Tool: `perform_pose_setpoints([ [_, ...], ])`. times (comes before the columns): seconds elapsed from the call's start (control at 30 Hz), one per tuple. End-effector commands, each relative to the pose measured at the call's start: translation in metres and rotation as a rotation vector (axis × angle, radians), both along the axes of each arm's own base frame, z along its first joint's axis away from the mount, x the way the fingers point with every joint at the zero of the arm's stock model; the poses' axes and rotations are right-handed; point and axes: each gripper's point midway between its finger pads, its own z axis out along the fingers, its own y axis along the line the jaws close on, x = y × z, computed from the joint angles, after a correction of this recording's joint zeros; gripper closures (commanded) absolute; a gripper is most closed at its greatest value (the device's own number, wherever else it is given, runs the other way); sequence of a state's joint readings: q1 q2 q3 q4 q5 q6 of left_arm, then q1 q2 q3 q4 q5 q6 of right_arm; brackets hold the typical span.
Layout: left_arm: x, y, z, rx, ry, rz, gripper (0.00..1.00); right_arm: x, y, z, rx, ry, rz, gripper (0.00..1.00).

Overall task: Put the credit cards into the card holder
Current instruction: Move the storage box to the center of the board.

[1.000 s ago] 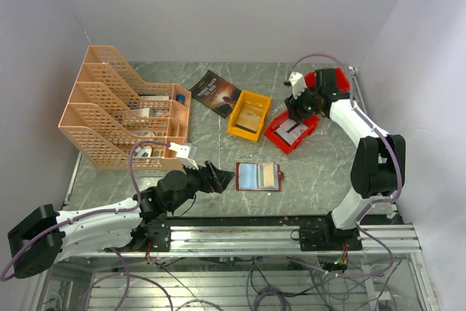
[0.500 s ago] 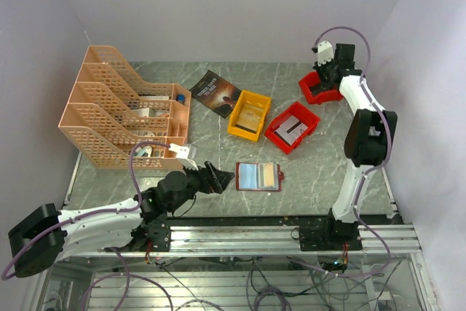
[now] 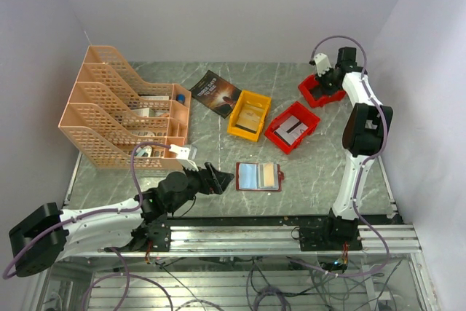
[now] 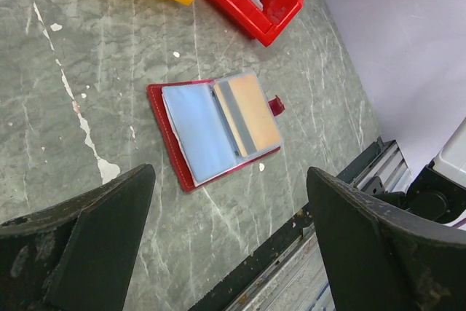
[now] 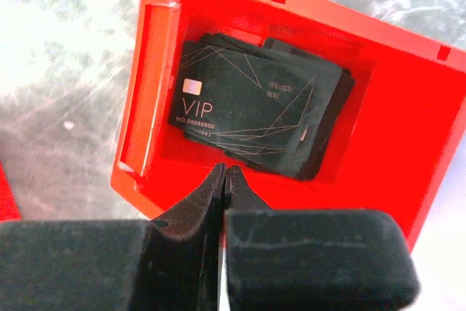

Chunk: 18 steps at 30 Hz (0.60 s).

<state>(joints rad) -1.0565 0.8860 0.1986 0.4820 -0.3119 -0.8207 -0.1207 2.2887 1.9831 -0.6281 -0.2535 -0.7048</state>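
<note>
Rt claw (image 5: 224, 172) swung from middle red bin (image 3: 280, 141) to small red plastic bin (image 5: 408, 71), upper right of top view; jaws now pressed together, gripping nothing, over black VIP credit cards (image 5: 255, 111). Lt claw (image 4: 229, 180) spread wide nr dark red folding card holder (image 4: 218, 125), lying unfolded at centre of surface (image 4: 73, 71). Tan card (image 4: 251, 111) prob. already pocketed; black stack left to do.

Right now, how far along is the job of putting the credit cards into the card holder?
Done: the card holder lies open on the table, and a tan card seems to sit in its right pocket. In hand: the right gripper, shut and empty, hovers over the black cards stacked in the far red bin; the left gripper is open near the card holder. Left: the black cards, none picked up yet.
</note>
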Motion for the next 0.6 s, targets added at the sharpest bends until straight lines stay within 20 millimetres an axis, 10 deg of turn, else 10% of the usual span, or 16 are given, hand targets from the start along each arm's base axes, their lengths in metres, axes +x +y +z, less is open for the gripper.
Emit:
perform_pose_setpoints([
  [0.0, 0.005, 0.001, 0.005, -0.024, -0.017, 0.024, 0.04, -0.044, -0.007, -0.015, -0.008, 0.150, 0.131, 1.00],
  [0.57, 0.003, 0.002, 0.005, -0.030, -0.013, 0.020, 0.04, -0.112, -0.023, -0.005, 0.085, 0.223, 0.148, 1.00],
])
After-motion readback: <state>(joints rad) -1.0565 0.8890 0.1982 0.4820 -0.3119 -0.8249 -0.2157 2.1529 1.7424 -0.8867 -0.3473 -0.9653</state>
